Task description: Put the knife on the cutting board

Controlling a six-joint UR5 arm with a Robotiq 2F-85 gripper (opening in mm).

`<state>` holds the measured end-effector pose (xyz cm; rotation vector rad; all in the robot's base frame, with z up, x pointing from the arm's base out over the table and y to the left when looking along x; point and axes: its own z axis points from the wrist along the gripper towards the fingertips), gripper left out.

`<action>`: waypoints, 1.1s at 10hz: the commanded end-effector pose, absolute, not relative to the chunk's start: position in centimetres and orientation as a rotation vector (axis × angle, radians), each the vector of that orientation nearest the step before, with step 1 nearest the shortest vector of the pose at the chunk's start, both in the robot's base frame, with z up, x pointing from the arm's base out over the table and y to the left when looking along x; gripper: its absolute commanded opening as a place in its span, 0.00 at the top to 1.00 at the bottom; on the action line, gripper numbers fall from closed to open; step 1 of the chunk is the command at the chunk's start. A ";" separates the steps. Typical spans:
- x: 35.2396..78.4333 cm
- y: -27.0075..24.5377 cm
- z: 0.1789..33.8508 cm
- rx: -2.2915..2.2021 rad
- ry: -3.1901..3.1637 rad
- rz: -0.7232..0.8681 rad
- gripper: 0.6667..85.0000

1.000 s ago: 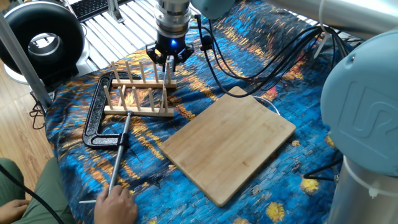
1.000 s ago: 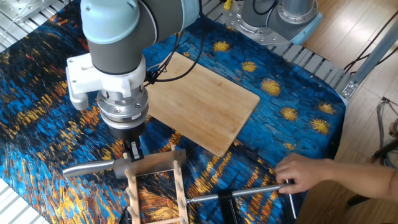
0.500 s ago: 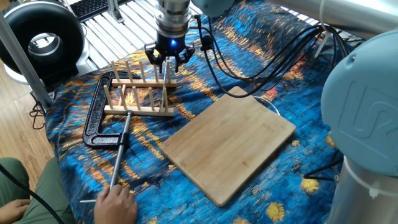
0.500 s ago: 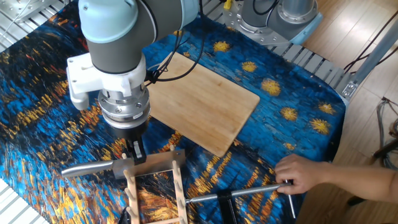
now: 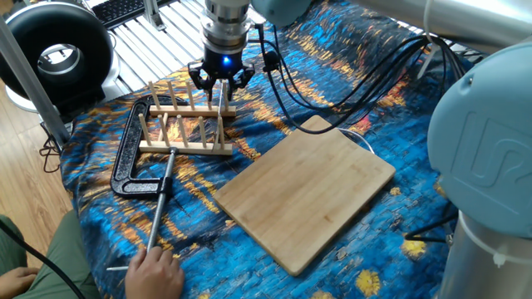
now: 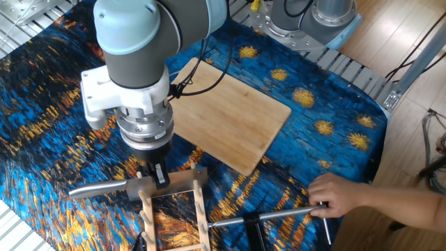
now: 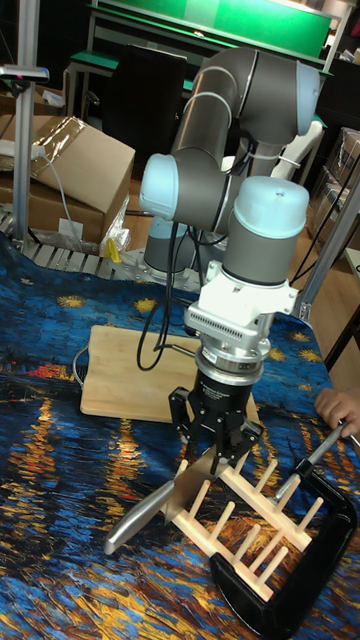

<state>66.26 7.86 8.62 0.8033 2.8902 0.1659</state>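
While the dish rack (image 5: 184,122) and everything around it lie as they did a second ago, the claw (image 5: 221,81) has shifted a little: in one fixed view it sits slightly further left over the rack's far end, and in the other fixed view the arm has moved a touch to the right. The worktop (image 5: 274,108) is draped in a blue cloth with orange and yellow streaks; beyond it are a cardboard box (image 7: 70,165) and a green-topped table (image 7: 200,25) at the back of the room, and wooden flooring shows at the edges. Left of the rack in one fixed view lies a black clamp (image 5: 133,162), whose long metal rod (image 5: 160,199) a person's hand (image 5: 154,274) touches at its near end. The knife (image 7: 165,500) leans tilted at the rack's end, its broad blade (image 6: 182,180) against the rack's frame and its handle (image 6: 97,188) stretching out away from the rack over the cloth. The claw hangs right above the blade, fingers (image 7: 222,440) pointing down around its upper edge; whether they grip it I cannot tell. The cutting board (image 5: 307,195) lies flat to the right of the rack in one fixed view, well apart from the knife.
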 end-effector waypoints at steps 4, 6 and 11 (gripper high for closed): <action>66.2 8.5 8.4 0.816 2.897 0.187 0.78; 66.2 8.4 8.5 0.815 2.894 0.184 0.91; 67.7 7.8 8.6 0.798 2.845 0.141 1.00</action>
